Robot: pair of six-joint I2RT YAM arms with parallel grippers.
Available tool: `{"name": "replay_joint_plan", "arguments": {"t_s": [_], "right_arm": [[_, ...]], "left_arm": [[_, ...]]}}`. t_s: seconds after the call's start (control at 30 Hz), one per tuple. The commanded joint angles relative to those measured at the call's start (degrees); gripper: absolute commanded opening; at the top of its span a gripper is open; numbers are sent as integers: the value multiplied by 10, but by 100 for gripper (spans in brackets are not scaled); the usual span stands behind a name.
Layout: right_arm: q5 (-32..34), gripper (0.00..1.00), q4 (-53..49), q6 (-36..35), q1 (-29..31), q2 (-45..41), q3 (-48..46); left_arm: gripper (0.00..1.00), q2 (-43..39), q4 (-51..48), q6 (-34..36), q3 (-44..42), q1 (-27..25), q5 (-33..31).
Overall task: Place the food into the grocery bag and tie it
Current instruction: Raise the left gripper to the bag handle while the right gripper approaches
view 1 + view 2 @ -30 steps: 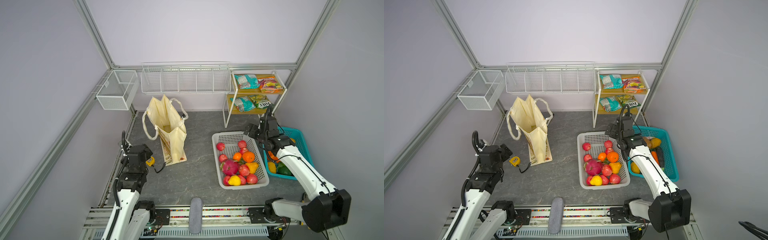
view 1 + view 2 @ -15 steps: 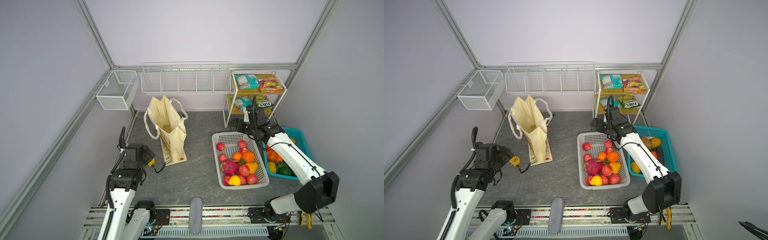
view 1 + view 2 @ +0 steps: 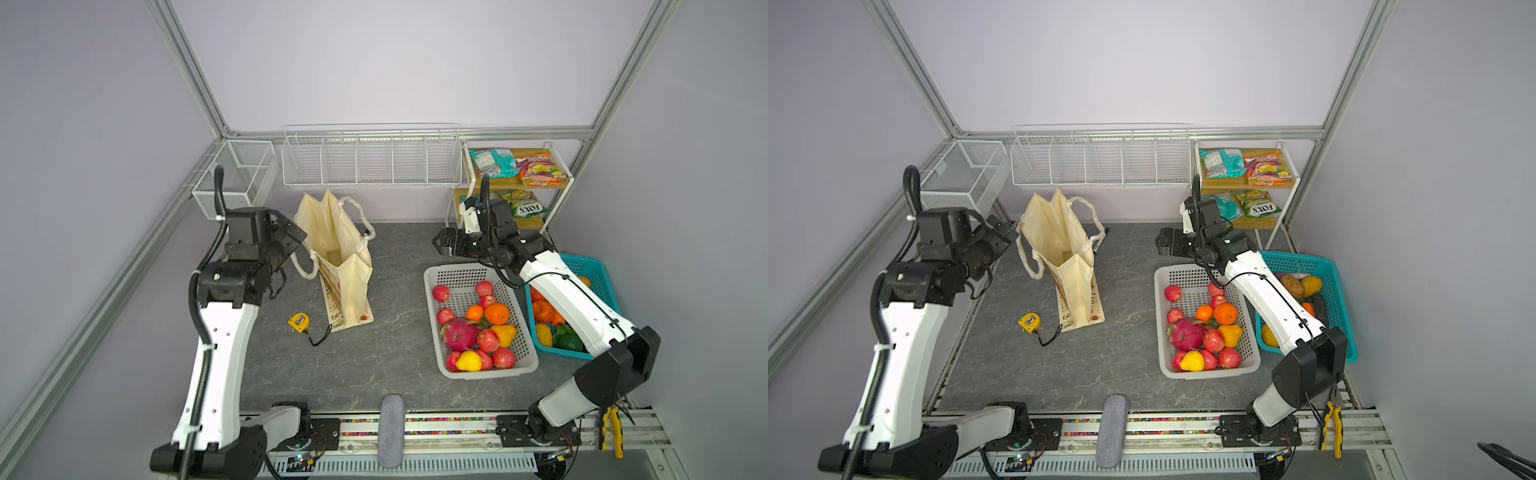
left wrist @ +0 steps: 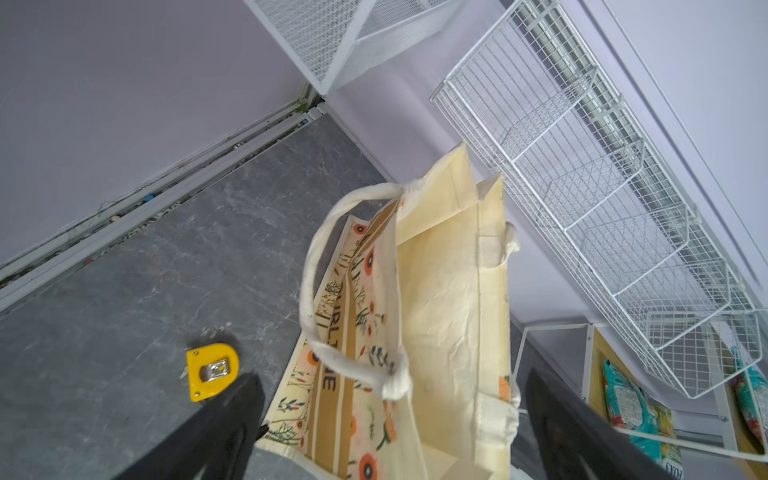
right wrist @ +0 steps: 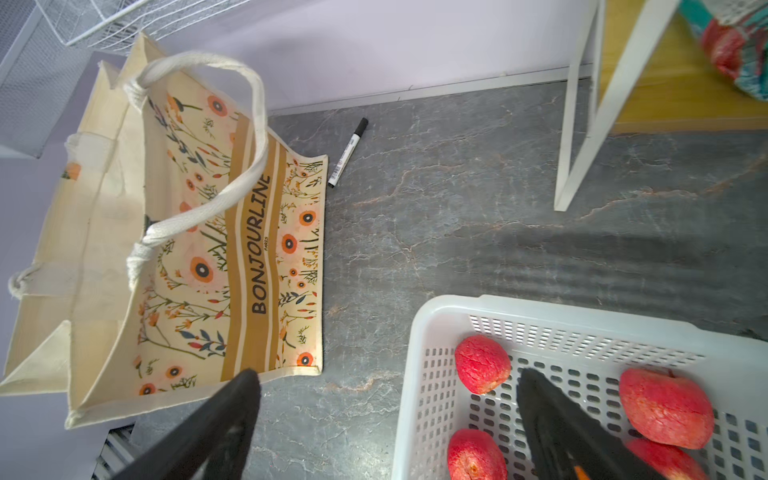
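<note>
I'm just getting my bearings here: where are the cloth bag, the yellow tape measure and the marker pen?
cloth bag [image 3: 353, 286]: in a top view, cream end panel.
yellow tape measure [image 3: 298, 323]: in a top view, its case.
marker pen [image 5: 345, 158]: right wrist view, white barrel.

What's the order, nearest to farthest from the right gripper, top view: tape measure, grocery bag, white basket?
1. white basket, just beside the right gripper
2. grocery bag, to the left
3. tape measure, farthest left, by the bag's front end
</note>
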Motion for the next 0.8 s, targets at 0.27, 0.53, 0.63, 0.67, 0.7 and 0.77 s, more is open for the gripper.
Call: {"name": "replay_joint_plan", "arguments": {"t_s": [0.27,0.53,0.63,0.67,0.7,0.77], "right_arm": [[2,99,-51,-32,36,45,74],[2,99,-64,-38,46,63,103],[0,99,-73,-43,52,70,114],[0,99,-75,-43,53,71,116],[0,99,-75,-42,56,71,118],[-2,99,-77,-42,60,74,123]], "left_arm": [[99,206,-63,10,109,20,49],[80,273,-76,43,148,25,75],[67,285,-83,53,155,25,90],[62,289,-88,58,159,25,95],[58,292,-92,62,161,25,100],[47,297,-99,77,164,25,121]]}}
